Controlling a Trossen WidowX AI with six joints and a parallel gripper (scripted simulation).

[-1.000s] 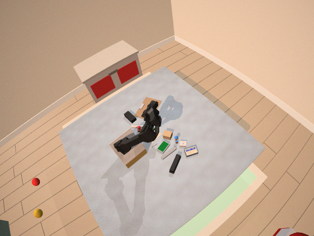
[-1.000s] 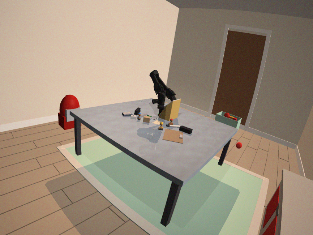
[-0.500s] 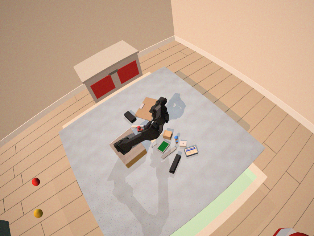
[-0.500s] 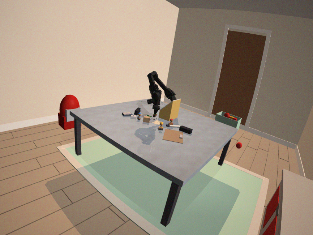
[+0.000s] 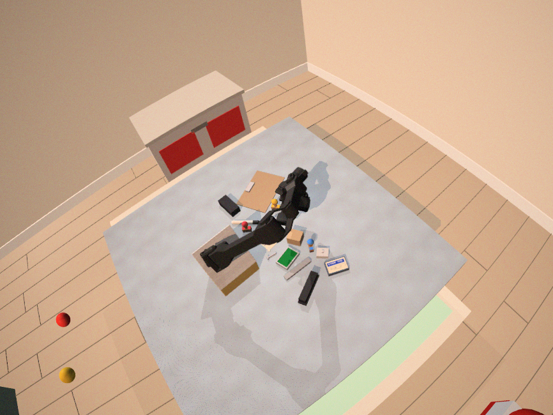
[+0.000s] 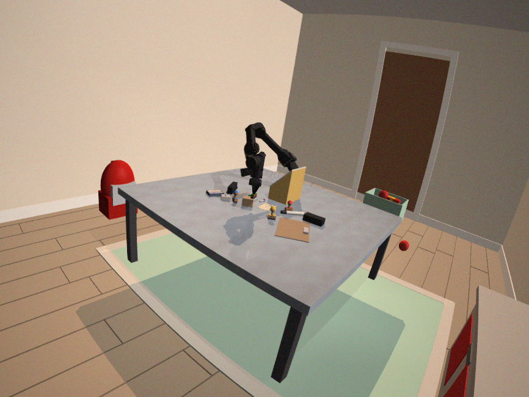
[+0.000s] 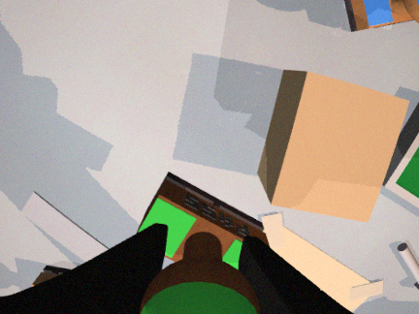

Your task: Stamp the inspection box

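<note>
My gripper (image 6: 255, 190) (image 7: 204, 243) is shut on the green-topped PASS stamp (image 7: 209, 298), with its dark lettered edge facing up in the wrist view. It holds the stamp above the bench, between the wooden block and the card; the arm hides it in the top view. The beige card (image 5: 269, 246) (image 6: 266, 206) (image 7: 315, 268) lies taped down, partly covered by the arm and a finger; its inspection box is hidden in the wrist view. The green ink pad (image 5: 287, 257) (image 7: 411, 176) lies open beyond the block. The stamp's underside is not visible.
A wooden block (image 5: 294, 237) (image 6: 247, 201) (image 7: 339, 145) stands beside the card. A blue stamp (image 5: 310, 244) (image 6: 235, 196) (image 7: 378, 11), a yellow stamp (image 5: 274, 203) (image 6: 272, 210) and a red stamp (image 5: 245, 226) (image 6: 289, 204) stand nearby. A clipboard (image 5: 260, 191) (image 6: 292, 229) lies beyond.
</note>
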